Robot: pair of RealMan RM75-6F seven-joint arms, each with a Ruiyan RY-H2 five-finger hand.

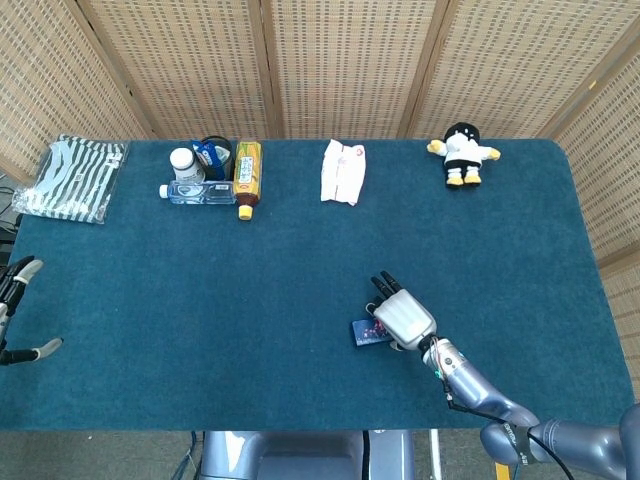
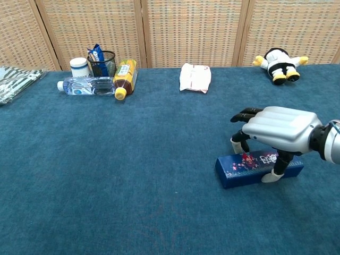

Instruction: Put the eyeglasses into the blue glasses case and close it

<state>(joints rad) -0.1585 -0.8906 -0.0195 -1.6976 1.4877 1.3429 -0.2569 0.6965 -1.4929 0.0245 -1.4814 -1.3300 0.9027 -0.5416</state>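
The blue glasses case [image 2: 241,167] lies closed on the blue tablecloth at the front right, with a red and white print on its lid. My right hand [image 2: 279,126] arches over its right half, thumb against the near side and fingers [image 2: 243,115] reaching down behind the far side, gripping it. From the head view, the right hand [image 1: 403,318] covers most of the case [image 1: 362,333]. My left hand [image 1: 22,272] shows only at the far left edge, fingers apart and holding nothing. No eyeglasses show in either view.
At the back left are a clear water bottle [image 2: 85,86], a yellow tea bottle [image 2: 125,77], a white jar [image 2: 79,66] and a mesh cup [image 2: 102,62]. A white packet [image 2: 194,77] lies at back centre, a plush doll [image 2: 278,65] back right, a striped cloth [image 1: 72,178] far left.
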